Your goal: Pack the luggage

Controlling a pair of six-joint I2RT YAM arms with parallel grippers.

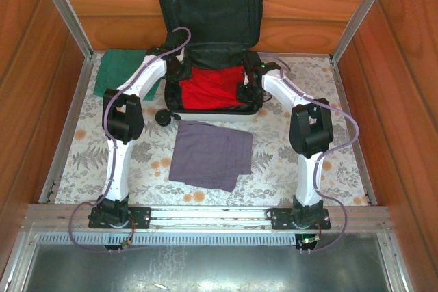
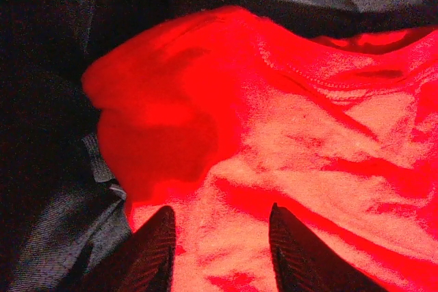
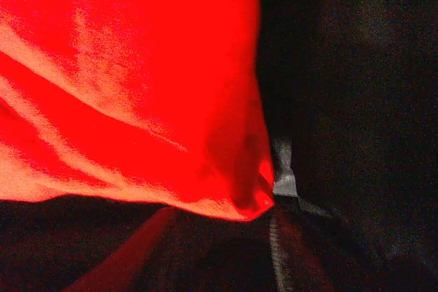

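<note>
Top external view: a floral counter (image 1: 287,162) walled in wood; white hard-shell luggage (image 1: 212,25) stands open at its far edge, crumpled red cloth (image 1: 212,87) inside. The left end effector (image 2: 220,215) is parted, empty, over the cloth; the right end effector (image 1: 248,90): cannot tell.

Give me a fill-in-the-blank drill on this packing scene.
1. The luggage holds a ____ garment.
2. The luggage's lid stands ____.
3. The purple cloth lies outside the luggage, on the ____.
4. The green cloth lies to the ____ of the luggage.
Missing words: red; open; table; left.
</note>
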